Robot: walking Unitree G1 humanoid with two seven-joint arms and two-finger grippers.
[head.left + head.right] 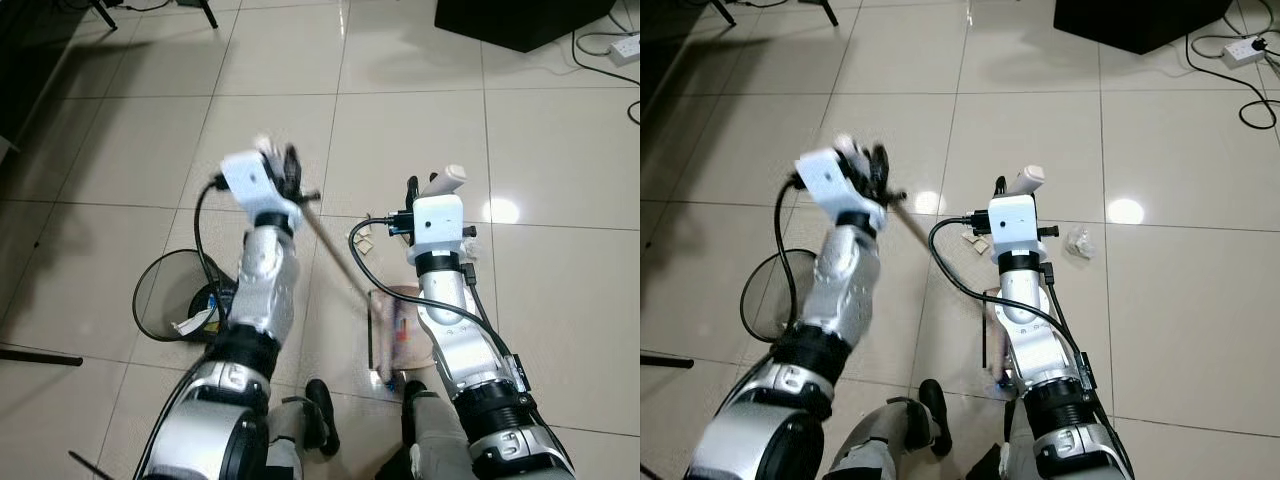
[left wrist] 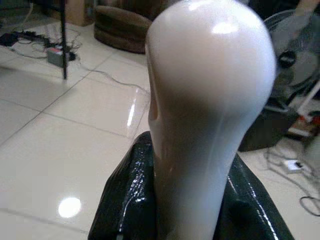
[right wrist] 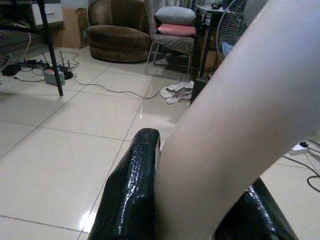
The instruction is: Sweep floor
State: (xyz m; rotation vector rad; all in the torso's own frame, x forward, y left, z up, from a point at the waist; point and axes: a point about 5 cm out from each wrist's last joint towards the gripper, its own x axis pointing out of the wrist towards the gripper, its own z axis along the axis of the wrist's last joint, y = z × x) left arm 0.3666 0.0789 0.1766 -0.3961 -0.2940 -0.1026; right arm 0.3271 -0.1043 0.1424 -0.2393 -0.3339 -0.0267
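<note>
Glossy tiled floor (image 1: 420,130): my left gripper (image 1: 285,170) clamps the broom handle (image 1: 335,250), which slants down toward the dustpan (image 1: 400,330) my right gripper (image 1: 1015,190) grips by its pale handle, paper scraps (image 1: 1077,241) lying just left of it.

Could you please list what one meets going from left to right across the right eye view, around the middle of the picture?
Black mesh wastebasket → left gripper holding the broom handle → paper scraps → right gripper holding a white handle → crumpled wrapper.
</note>
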